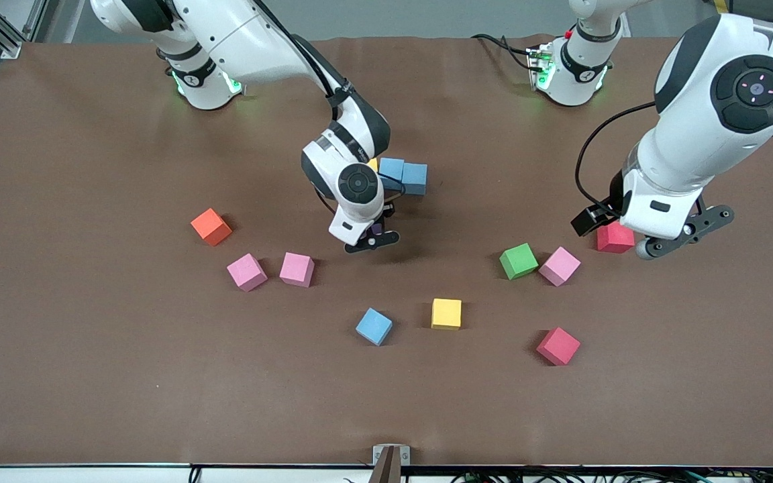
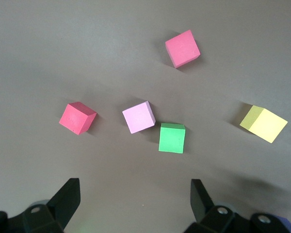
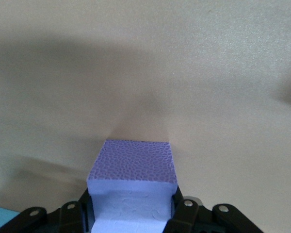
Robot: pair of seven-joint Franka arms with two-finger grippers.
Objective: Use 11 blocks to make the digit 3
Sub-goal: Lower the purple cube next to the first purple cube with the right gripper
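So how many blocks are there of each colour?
Pink blocks: 3
Light blue blocks: 3
Red blocks: 2
Yellow blocks: 2, one mostly hidden by the right arm
Orange block: 1
Green block: 1
Purple block: 1, held in the right end effector
Total: 13

I'm clamping one block in my right gripper over mid-table, beside a touching pair of blocks. My left gripper is hovering over the left arm's end, beside an end block. Eight loose blocks are lying nearer the camera.

Bright, even overhead light; soft short shadows beside the blocks; all 3 views sharp.
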